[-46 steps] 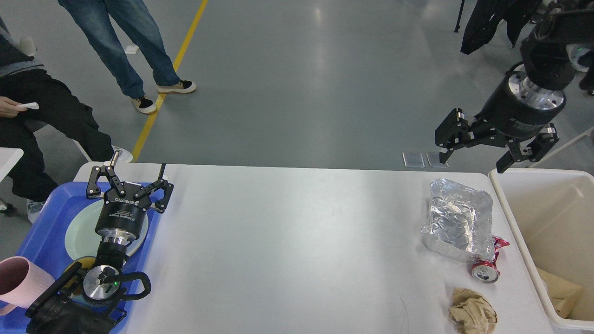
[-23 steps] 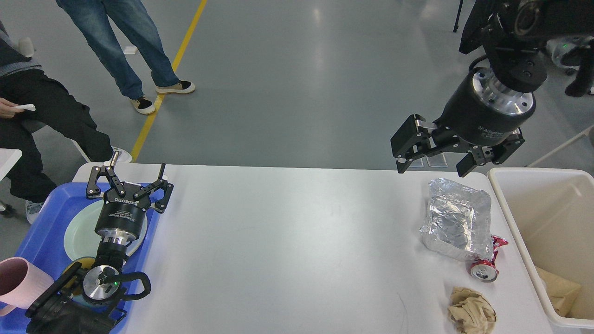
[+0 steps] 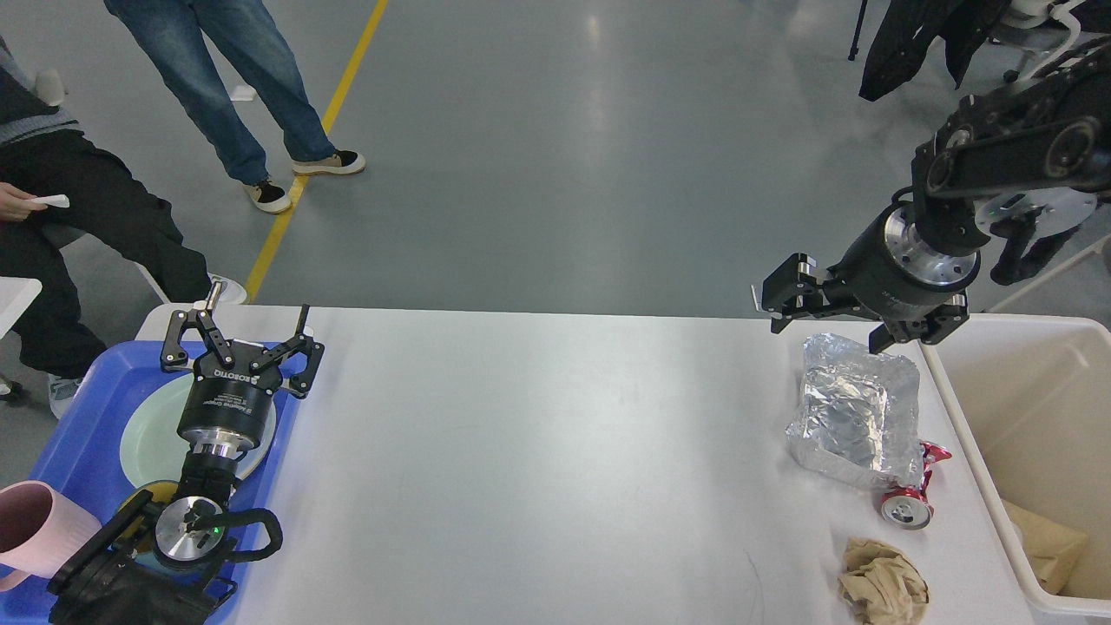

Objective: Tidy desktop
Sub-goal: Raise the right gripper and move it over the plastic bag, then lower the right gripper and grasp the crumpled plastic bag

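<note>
The desktop (image 3: 538,460) is a large white tabletop. On its right side lie a crumpled foil container (image 3: 855,412), a crushed red can (image 3: 910,502) and a wad of brown paper (image 3: 884,586). My right gripper (image 3: 829,334) hangs open well above the far edge of the foil container. My left gripper (image 3: 239,334) stands open over the blue tray (image 3: 78,443), above a pale green plate (image 3: 152,443), with nothing between its fingers.
A cream bin (image 3: 1024,451) with brown paper inside stands at the table's right edge. A pink cup (image 3: 39,525) sits in the tray's near corner. People stand and sit on the floor beyond the left end of the table.
My right gripper has moved only slightly across and down, and still hangs well above the foil container. The left arm has not moved.
</note>
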